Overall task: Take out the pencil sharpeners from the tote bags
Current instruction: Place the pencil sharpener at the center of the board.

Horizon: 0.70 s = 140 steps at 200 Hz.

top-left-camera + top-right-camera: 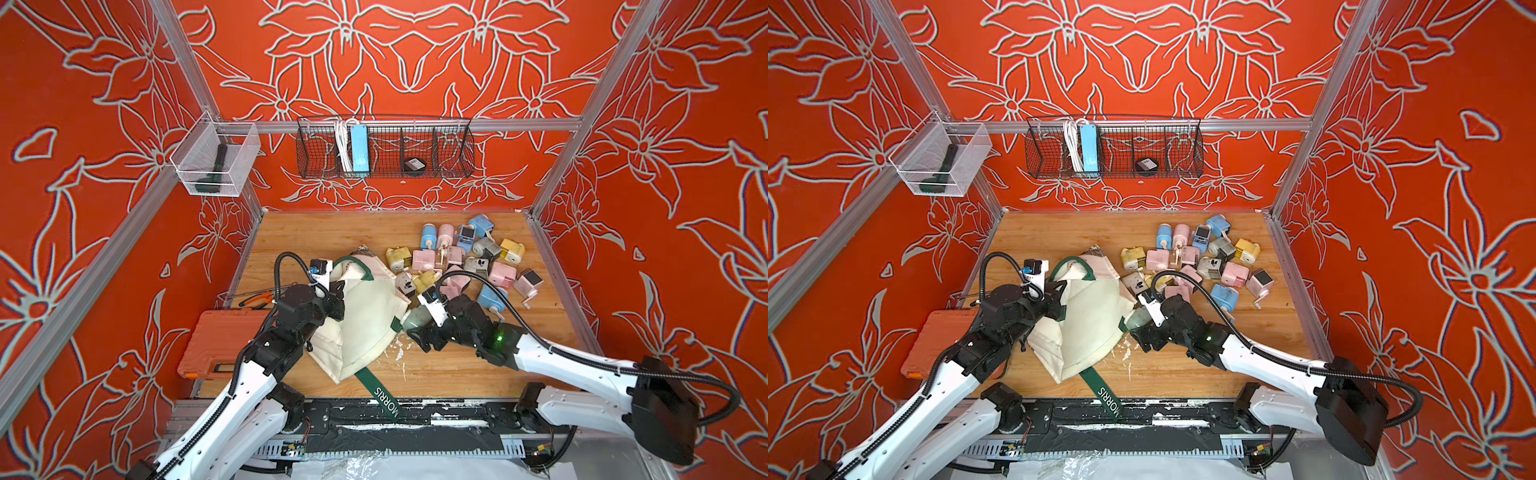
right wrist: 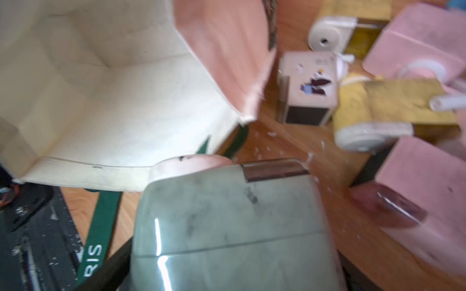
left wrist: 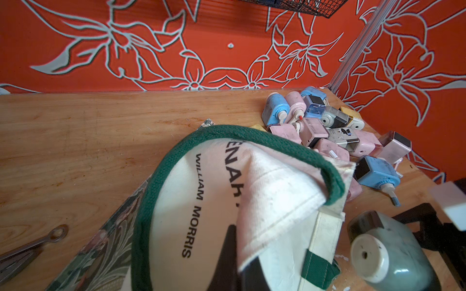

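The cream tote bag (image 1: 365,320) (image 1: 1088,324) lies on its side mid-table, its mouth facing right. My left gripper (image 1: 335,291) (image 1: 1059,293) (image 3: 238,264) is shut on the bag's rim fabric, holding the mouth up. The bag's inside (image 2: 100,100) shows nothing in it. My right gripper (image 1: 415,329) (image 1: 1139,329) (image 2: 232,267) is shut on a grey-green pencil sharpener (image 1: 417,316) (image 1: 1137,316) (image 3: 388,252) (image 2: 227,221), just outside the bag's mouth and above the table. Several pastel pencil sharpeners (image 1: 461,259) (image 1: 1200,259) (image 3: 327,128) (image 2: 378,100) lie heaped at the back right.
An orange plastic case (image 1: 220,345) (image 1: 934,338) sits at the table's left edge, with orange-handled pliers (image 1: 257,297) behind it. The bag's green strap (image 1: 380,390) hangs over the front edge. A wire basket (image 1: 453,149) and a clear bin (image 1: 214,160) hang on the walls.
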Each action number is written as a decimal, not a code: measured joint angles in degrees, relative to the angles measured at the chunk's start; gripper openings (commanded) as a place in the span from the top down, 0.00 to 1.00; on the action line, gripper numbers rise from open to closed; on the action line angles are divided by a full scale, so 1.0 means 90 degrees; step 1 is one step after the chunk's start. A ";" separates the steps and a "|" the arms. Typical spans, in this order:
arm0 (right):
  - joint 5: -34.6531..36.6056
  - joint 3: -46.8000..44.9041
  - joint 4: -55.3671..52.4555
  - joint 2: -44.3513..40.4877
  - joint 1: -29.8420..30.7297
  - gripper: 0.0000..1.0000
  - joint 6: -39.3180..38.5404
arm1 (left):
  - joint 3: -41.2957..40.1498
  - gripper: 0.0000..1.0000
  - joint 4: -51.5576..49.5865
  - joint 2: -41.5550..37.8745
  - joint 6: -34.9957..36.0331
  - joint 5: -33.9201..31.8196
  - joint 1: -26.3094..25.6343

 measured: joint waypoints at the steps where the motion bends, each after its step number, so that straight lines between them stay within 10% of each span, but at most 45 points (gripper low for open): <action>1: 0.0017 -0.0010 -0.0010 -0.0002 -0.0010 0.50 0.0007 | 0.0000 1.00 0.0000 0.0000 0.0000 0.0000 0.0000; 140: 0.1258 0.0590 0.0044 0.2072 -0.0396 0.41 0.0430 | 0.0000 1.00 0.0005 0.0022 0.0000 0.0002 0.0000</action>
